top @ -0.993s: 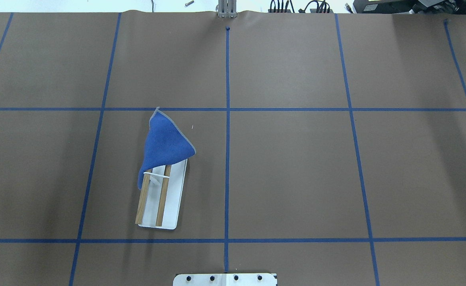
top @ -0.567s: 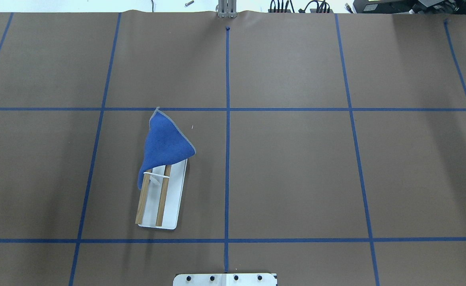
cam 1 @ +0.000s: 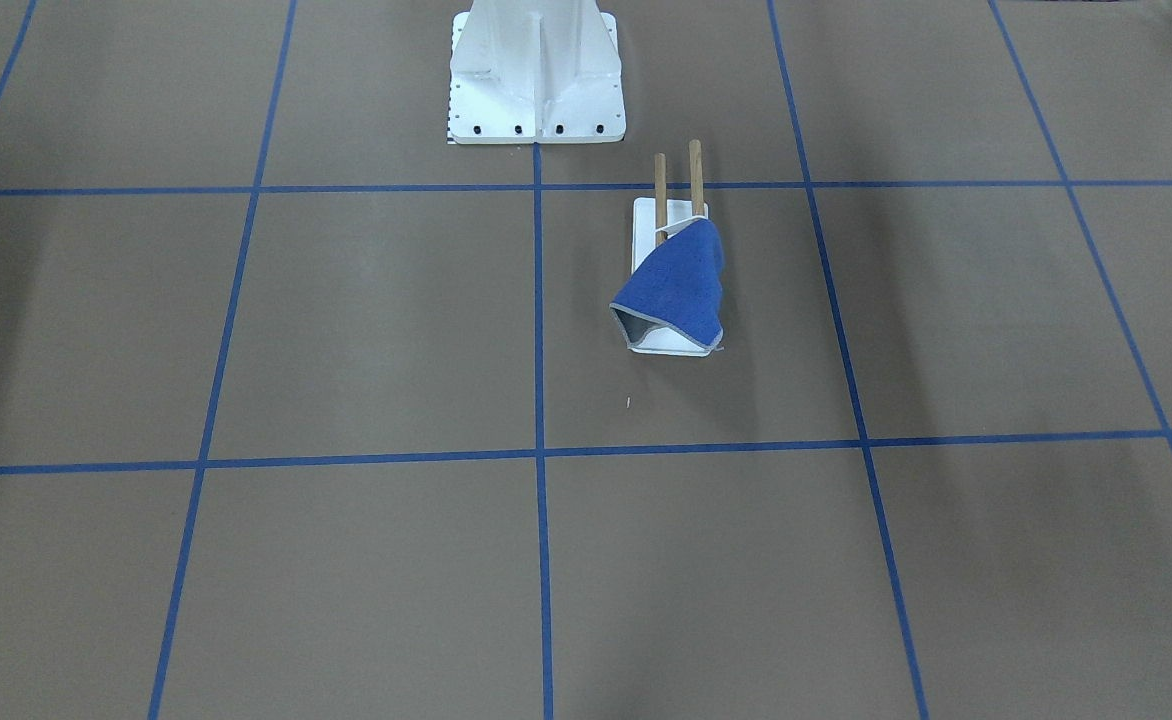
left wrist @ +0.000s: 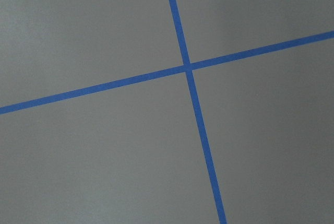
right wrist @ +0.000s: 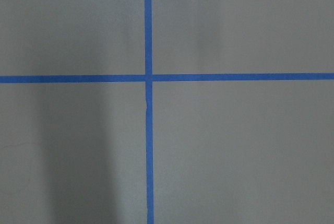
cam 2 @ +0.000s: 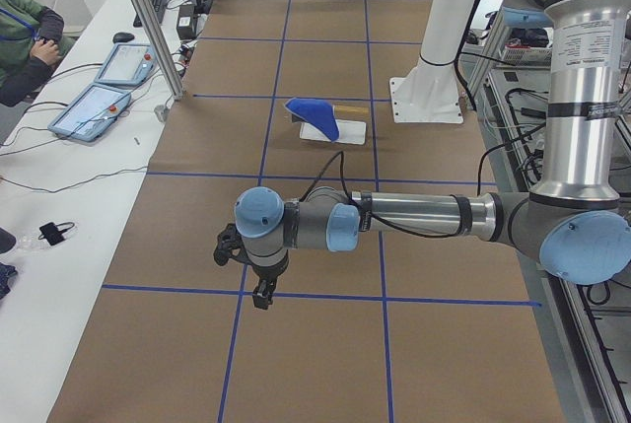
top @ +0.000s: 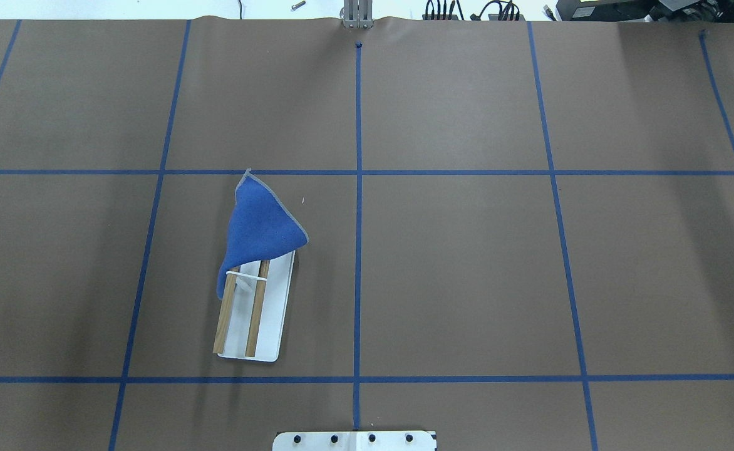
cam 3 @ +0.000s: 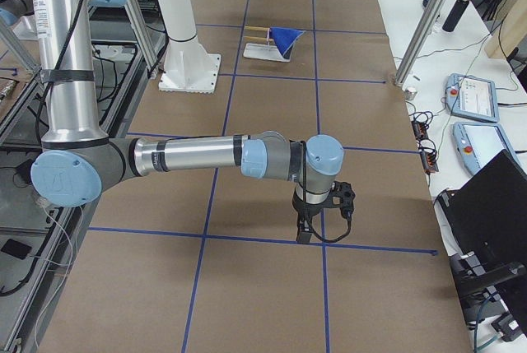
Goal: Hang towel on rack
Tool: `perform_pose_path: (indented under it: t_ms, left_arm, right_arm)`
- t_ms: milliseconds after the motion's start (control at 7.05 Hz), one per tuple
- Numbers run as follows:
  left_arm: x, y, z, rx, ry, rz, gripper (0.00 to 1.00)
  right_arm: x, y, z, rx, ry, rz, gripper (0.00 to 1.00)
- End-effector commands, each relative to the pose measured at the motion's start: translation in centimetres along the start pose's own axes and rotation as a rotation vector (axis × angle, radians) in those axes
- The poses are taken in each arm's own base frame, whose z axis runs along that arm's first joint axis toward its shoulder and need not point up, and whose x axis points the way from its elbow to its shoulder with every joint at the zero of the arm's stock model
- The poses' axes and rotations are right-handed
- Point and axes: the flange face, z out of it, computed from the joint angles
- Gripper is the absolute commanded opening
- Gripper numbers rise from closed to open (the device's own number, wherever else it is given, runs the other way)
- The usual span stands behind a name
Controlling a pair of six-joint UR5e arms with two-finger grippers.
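Observation:
The royal-blue towel (top: 257, 228) lies draped over the far end of the rack (top: 276, 313), covering the tips of its two brown dowels and hanging past the white base. The towel (cam 1: 676, 285) and rack (cam 1: 643, 215) also show in the front view, and small in the side views, the towel (cam 2: 314, 112) and the towel (cam 3: 286, 38). My left gripper (cam 2: 261, 295) points down over a tape crossing, far from the rack. My right gripper (cam 3: 303, 234) does the same at the other end. I cannot tell whether either is open or shut.
The white bolted robot pedestal (cam 1: 536, 70) stands just behind the rack. Blue tape lines grid the brown table cover. Tablets (cam 2: 94, 107) and a seated person are on the side bench; control pendants (cam 3: 473, 98) and a laptop stand at the other end.

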Motion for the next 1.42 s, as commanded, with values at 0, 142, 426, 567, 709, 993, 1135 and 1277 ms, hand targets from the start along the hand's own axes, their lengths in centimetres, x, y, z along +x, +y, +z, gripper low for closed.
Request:
perform_pose_path:
  t_ms: [0, 142, 426, 567, 709, 993, 1135, 1277]
  left_arm:
    - [0.07, -0.03, -0.08, 0.002, 0.0, 0.001, 0.98]
    - [0.17, -0.08, -0.08, 0.002, 0.0, 0.002, 0.98]
    - [0.02, 0.0, -0.01, -0.001, 0.0, -0.002, 0.98]
    - [-0.02, 0.09, 0.14, -0.004, 0.001, -0.003, 0.98]
    - [0.02, 0.56, 0.32, -0.007, 0.003, -0.004, 0.98]
    - [-0.13, 0.7, 0.48, -0.01, 0.002, -0.008, 0.98]
    - [-0.13, 0.7, 0.48, -0.01, 0.002, -0.008, 0.98]
    - [-0.12, 0.69, 0.47, -0.009, 0.002, -0.007, 0.98]
  right_arm:
    - [-0.3, -0.01, -0.07, 0.002, -0.016, -0.004, 1.0]
    - [-0.35, -0.01, -0.13, 0.003, -0.016, -0.005, 1.0]
    - [-0.36, -0.01, -0.13, 0.003, -0.017, -0.005, 1.0]
    - [-0.36, -0.01, -0.13, 0.003, -0.017, -0.005, 1.0]
    - [-0.36, -0.01, -0.13, 0.003, -0.017, -0.005, 1.0]
    - [-0.36, -0.01, -0.13, 0.003, -0.017, -0.005, 1.0]
    - [-0.43, -0.04, -0.1, 0.003, -0.017, -0.007, 1.0]
    - [-0.43, -0.04, -0.1, 0.003, -0.017, -0.007, 1.0]
